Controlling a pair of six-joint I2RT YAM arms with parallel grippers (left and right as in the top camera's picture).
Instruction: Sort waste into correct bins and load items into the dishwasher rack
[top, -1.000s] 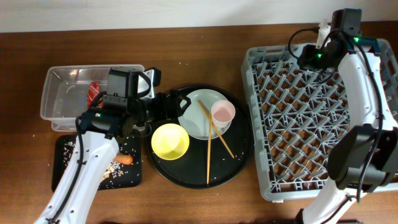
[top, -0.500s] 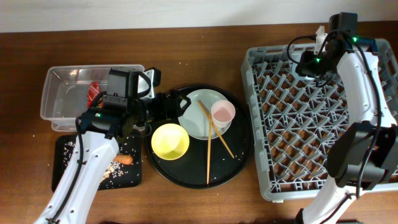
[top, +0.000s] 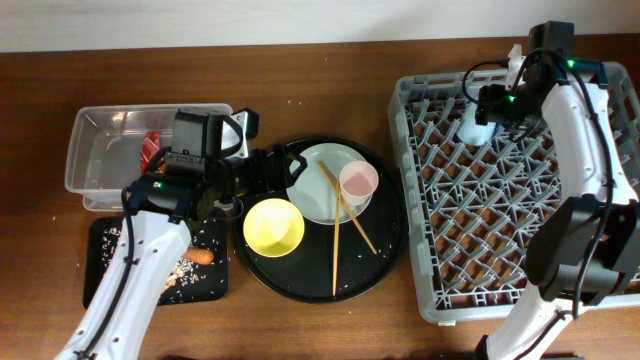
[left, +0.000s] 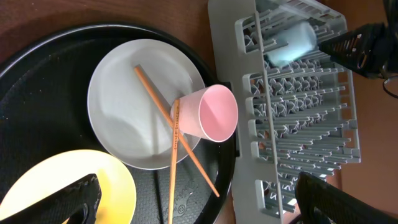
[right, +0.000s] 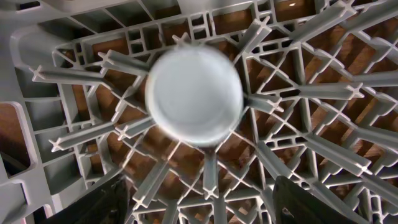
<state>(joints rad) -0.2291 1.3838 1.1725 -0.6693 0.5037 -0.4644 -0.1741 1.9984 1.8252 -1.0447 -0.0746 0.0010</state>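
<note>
While nothing at the left of the overhead frame has shifted, I log it first. The clear tub (top: 90, 125) holds the red wrapper (top: 150, 148). Below it, the small black tray (top: 100, 285) carries food scraps (top: 180, 272) and the sausage stick (top: 200, 256).

My left hand (top: 268, 170) hangs over the left rim of the round black tray (top: 395, 250), fingers spread wide, holding nothing. At centre frame, four items on that tray are not yet loaded: the yellow bowl (top: 274, 226), the plate (top: 312, 200), the chopsticks (top: 338, 235) crossed over it, and the pink cup (top: 358, 181) at the plate's right edge.

The one change is at right. A second ago no cup showed in the rack (top: 420, 210). Now the blue cup (top: 477, 127) sits base-up among the pegs at its upper left. My right hand (top: 503, 100) is just beside it, fingers apart and clear of the cup in the wrist view. The cup's outline is blurred, so I cannot confirm it has settled.

Judgement: the first item is delivered and the right hand is free for the next.
</note>
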